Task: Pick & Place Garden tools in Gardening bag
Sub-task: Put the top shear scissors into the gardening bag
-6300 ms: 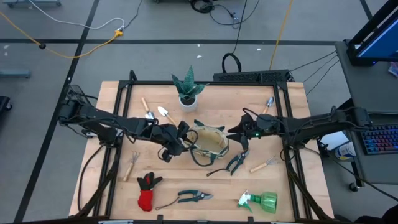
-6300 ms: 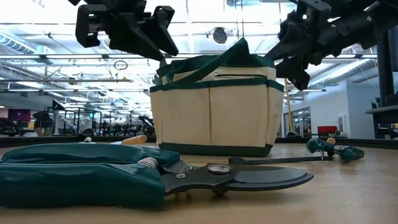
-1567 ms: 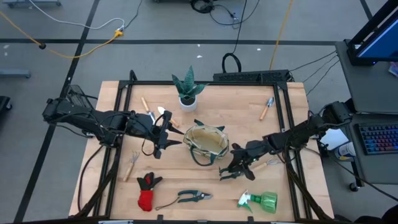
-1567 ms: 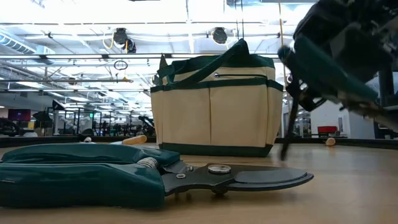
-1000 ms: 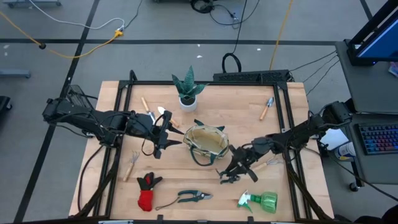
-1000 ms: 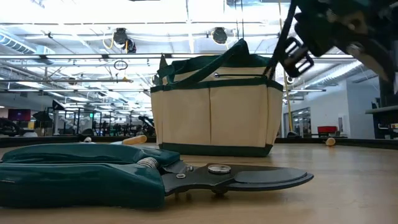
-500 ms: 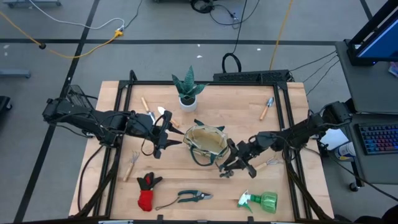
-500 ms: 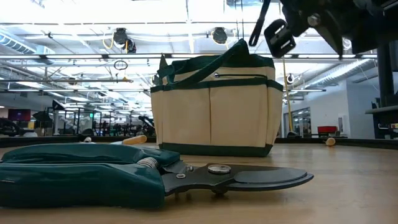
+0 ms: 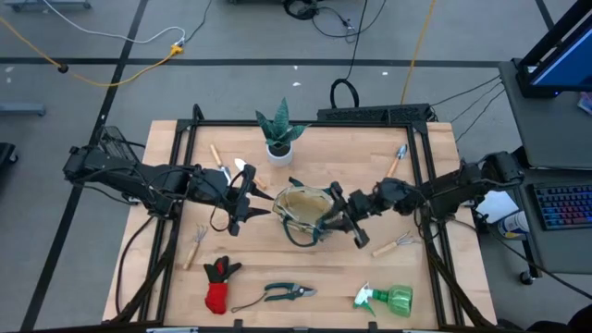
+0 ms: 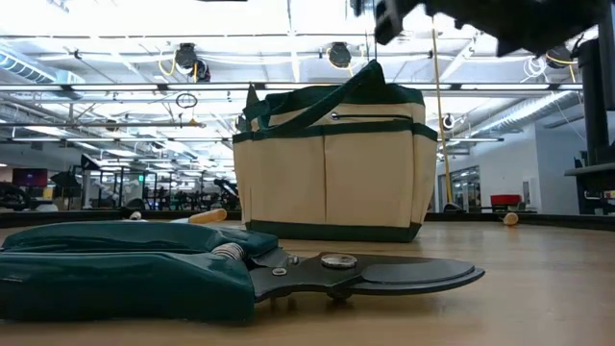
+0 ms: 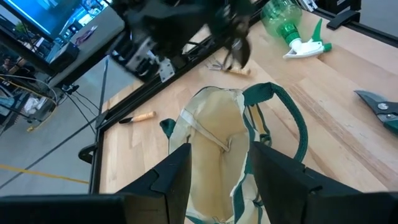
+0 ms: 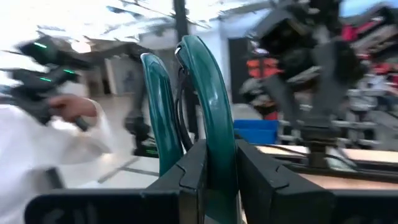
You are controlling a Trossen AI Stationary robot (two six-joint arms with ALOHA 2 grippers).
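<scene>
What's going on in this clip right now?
The right gripper holds green-handled pruning shears up over the rim of the gardening bag at the table's middle, jaws shut on the handles. The left gripper waits open just beside the bag's other side. A second pair of shears, a red-black glove, a spray bottle and several wooden-handled tools lie on the table.

Overhead camera stares straight down on the whole pale wooden table [image 9: 305, 176]. Low camera sits at tabletop level, tight against green-handled pruning shears [image 10: 192, 274], facing the round beige canvas bag with dark green trim [image 10: 332, 168] and the hall beyond. Left wrist camera looks down into that same bag [image 11: 217, 143]. Right wrist camera faces level across the room.
</scene>
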